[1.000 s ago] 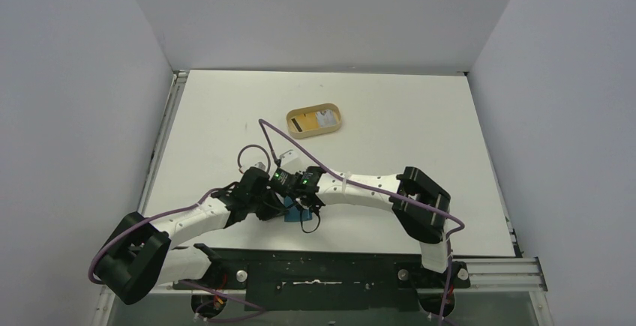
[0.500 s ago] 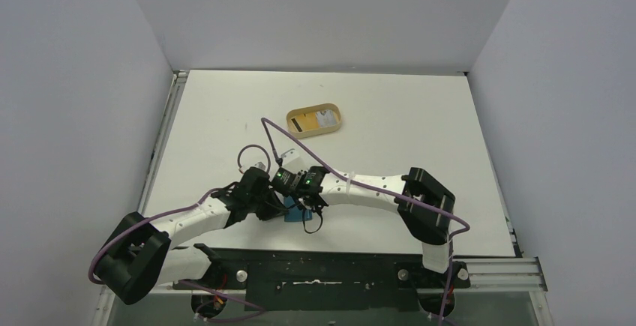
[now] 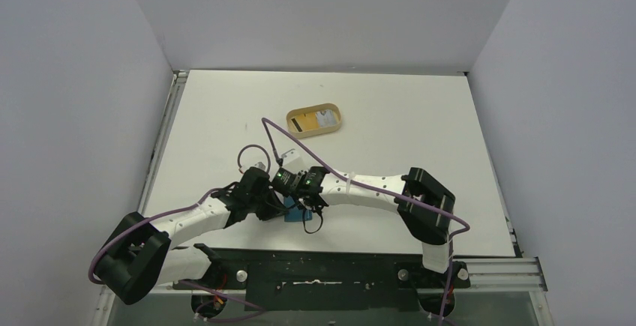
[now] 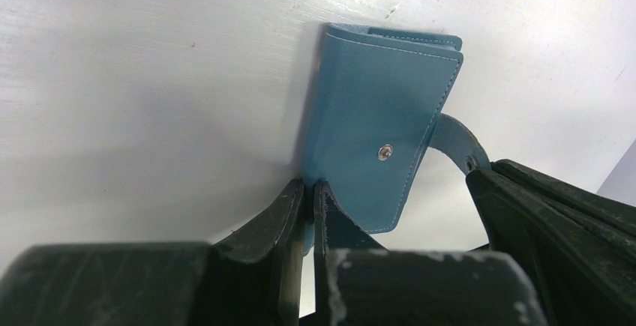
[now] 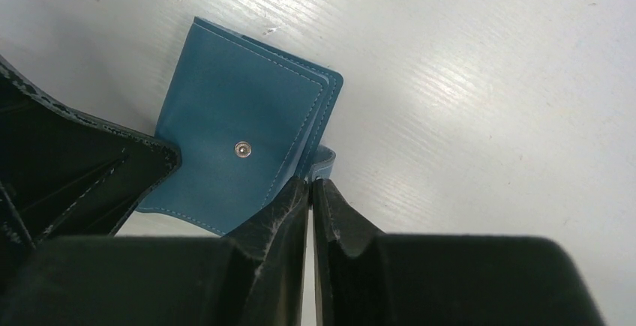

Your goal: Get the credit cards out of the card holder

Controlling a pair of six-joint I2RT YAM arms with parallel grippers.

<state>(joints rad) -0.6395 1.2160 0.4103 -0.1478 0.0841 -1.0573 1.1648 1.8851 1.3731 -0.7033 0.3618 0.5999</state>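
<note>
Top external: tray [image 3: 316, 121] beyond card holder [image 3: 293, 210]

Left tool [image 4: 306, 191] and right tool [image 5: 310, 187] both pinched shut, held low, wrists close together.

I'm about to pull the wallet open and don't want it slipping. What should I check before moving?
1. Left gripper pinches the wallet edge: ok.
2. Right gripper shut on the tab: ok.
3. Snap undone, stud bare: ok.
4. Wallet open: not ok, it is folded.
5. Cards inside: cannot tell, none visible.
6. Tray clear of both arms: ok.
</note>
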